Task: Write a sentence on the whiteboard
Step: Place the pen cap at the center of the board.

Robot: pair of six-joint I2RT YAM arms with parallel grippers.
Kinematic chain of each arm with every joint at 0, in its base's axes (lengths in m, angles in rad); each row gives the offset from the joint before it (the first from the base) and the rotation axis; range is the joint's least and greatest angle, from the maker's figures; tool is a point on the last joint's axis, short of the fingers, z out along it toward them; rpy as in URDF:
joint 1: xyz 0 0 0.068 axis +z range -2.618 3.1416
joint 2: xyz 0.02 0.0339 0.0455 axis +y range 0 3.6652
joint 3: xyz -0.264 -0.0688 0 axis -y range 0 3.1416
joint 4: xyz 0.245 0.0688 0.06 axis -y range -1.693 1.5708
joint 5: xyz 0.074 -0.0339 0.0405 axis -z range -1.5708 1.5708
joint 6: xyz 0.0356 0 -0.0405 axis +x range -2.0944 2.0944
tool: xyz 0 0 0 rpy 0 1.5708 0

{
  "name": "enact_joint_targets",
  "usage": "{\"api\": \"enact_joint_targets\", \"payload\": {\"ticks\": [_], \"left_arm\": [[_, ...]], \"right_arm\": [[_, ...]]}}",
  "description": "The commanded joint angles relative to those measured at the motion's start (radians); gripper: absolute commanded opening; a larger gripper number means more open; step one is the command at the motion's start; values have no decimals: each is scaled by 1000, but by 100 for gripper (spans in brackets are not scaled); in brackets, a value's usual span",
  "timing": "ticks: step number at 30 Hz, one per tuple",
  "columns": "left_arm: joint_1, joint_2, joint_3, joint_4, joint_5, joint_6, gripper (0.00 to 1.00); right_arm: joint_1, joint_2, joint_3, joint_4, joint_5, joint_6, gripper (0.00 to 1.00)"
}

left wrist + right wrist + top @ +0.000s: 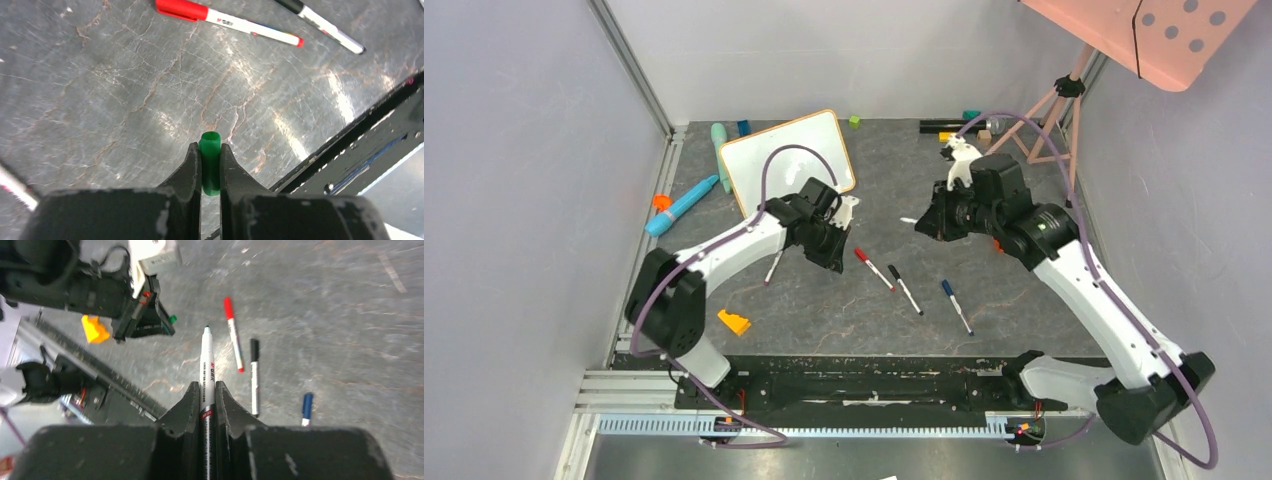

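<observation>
Nearest the arm bases, an orange block [734, 322] lay on the counter [844, 325], a dark grey slab veined like marble. It threw a bright glare in the left wrist view. Beyond the block three pens lay side by side but apart, all slanted alike: a red pen [874, 268], a black pen [905, 289] and a blue pen [956, 306]. Each was a slim white barrel with a coloured cap. The left wrist view caught only the red and black ones, while the right wrist view took in all three and the block.

Past the pens, the left gripper [210, 150] was clamped on a green cap [210, 142], a small smooth plastic cylinder poking past the fingertips. From above we could not see it. The right wrist view showed it only as a green dot at that gripper's tip. The right gripper [206, 388] was clamped on a marker [207, 352], a white printed barrel whose bare dark tip pointed toward the left gripper. The two grippers faced each other, apart.

Farther back, behind the left gripper, the whiteboard [789, 158] sat askew on the counter, seen only from above. It was a rounded rectangle in a thin orange frame. Its face was plain white where the left arm's purple cable [774, 165] did not cross it. We could not tell whether it lay flat or propped. A blue tube [682, 205] lay just left of it.
</observation>
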Motion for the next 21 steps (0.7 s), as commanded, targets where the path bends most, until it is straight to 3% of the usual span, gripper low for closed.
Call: {"api": "enact_joint_targets", "payload": {"ticks": [1,16,21], "left_arm": [[-1,98,85,-12,-33,-213,2],[-2,222,10,168,-144,-290,2],[-2,204,-54,254,-204,-311,15]], "right_arm": [[-4,-115,-57,126,239,77,0],[-6,-257,-263,216,260,168,0],[-5,-273,-276,226,275,165,0]]}}
